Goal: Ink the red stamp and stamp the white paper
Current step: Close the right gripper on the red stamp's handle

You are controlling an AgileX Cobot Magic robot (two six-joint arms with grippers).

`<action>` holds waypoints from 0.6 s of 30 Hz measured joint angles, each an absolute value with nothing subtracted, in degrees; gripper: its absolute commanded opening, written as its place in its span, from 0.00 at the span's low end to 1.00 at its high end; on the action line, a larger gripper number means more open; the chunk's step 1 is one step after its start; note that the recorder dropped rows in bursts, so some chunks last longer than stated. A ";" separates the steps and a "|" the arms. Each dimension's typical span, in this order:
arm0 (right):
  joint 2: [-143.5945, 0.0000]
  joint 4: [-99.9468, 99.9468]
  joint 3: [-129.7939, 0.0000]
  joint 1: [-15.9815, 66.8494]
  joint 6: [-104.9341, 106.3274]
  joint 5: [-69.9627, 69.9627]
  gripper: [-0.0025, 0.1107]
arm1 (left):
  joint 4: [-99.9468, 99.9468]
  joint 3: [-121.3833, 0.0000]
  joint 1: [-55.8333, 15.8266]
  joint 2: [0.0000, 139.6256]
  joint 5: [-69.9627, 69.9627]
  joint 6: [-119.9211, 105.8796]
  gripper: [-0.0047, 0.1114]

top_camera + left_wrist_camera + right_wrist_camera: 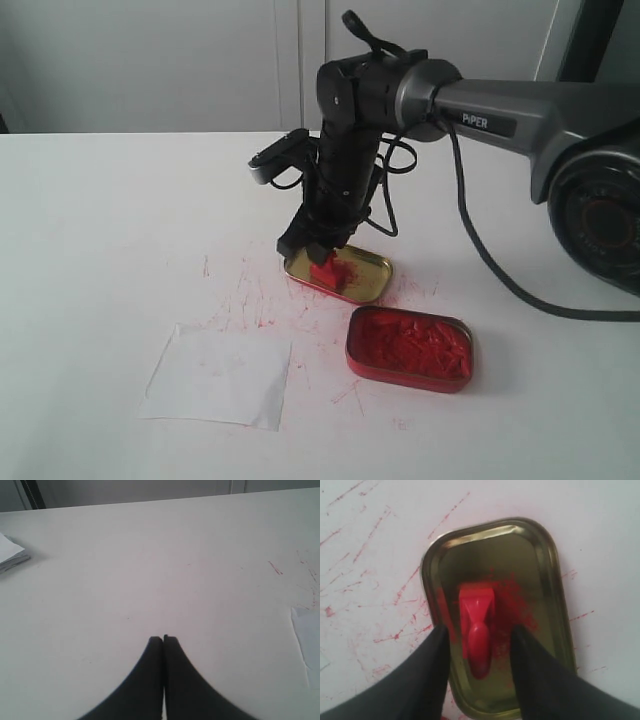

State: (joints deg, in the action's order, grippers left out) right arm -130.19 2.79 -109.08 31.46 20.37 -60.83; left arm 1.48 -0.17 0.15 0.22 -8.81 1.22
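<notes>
The white bench, streaked with red ink smears, carries a thin, square white paper sheet nearest the camera. To its right, apart from it, sits a red rectangular tin of lumpy red paste. Just behind that, a shallow gold-coloured tin lid holds the small red plastic stamp. The right hand hangs spread, its 2 fingers either side of the stamp, not touching it. The left hand is pressed together, empty.
</notes>
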 measured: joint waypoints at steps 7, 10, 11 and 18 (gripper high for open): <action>-130.59 2.78 -109.08 31.46 20.37 -60.83 0.36 | 1.48 -0.17 0.15 0.22 -8.81 1.22 0.04; -130.59 2.67 -109.08 31.46 20.00 -60.83 0.36 | 1.48 -0.17 0.15 0.22 -8.81 1.22 0.04; -130.59 2.67 -109.08 31.46 19.77 -60.83 0.36 | 1.48 -0.17 0.15 0.22 -8.81 1.22 0.04; -130.81 2.67 -109.08 31.46 18.58 -60.63 0.36 | 1.48 -0.17 0.15 0.22 -8.81 1.22 0.04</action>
